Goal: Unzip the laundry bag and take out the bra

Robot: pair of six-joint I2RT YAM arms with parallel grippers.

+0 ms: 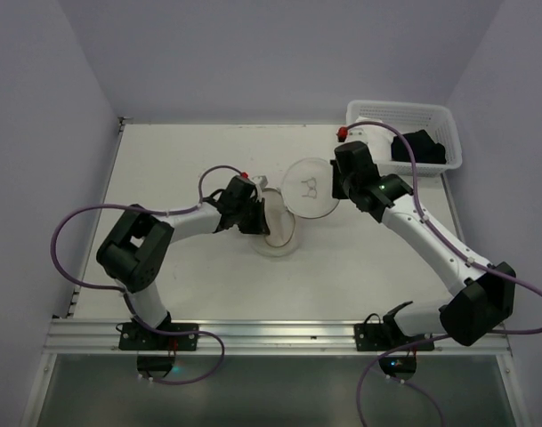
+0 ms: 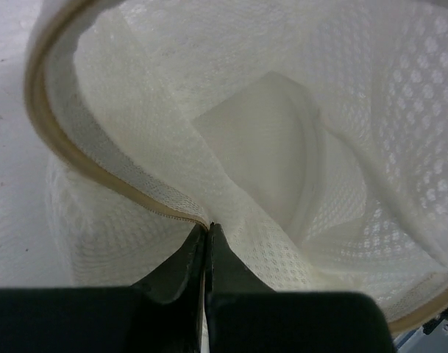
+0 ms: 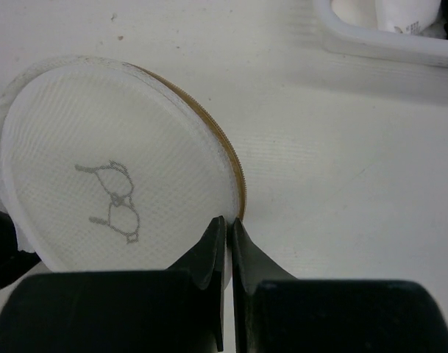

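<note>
The laundry bag stands open mid-table: its round mesh lid (image 1: 311, 189) with a small dark bra drawing (image 3: 115, 198) is swung up and away from the mesh base (image 1: 278, 233). My right gripper (image 1: 340, 190) is shut on the lid's edge beside the tan zip rim (image 3: 225, 143), as the right wrist view (image 3: 228, 220) shows. My left gripper (image 1: 257, 213) is shut on the base's tan rim (image 2: 43, 110); the left wrist view (image 2: 207, 226) shows this. Inside the base lies a smooth white bra cup (image 2: 275, 162).
A white slotted plastic basket (image 1: 441, 114) stands at the back right with dark items (image 1: 424, 148) in it; its rim shows in the right wrist view (image 3: 385, 45). Walls enclose the table at the back and both sides.
</note>
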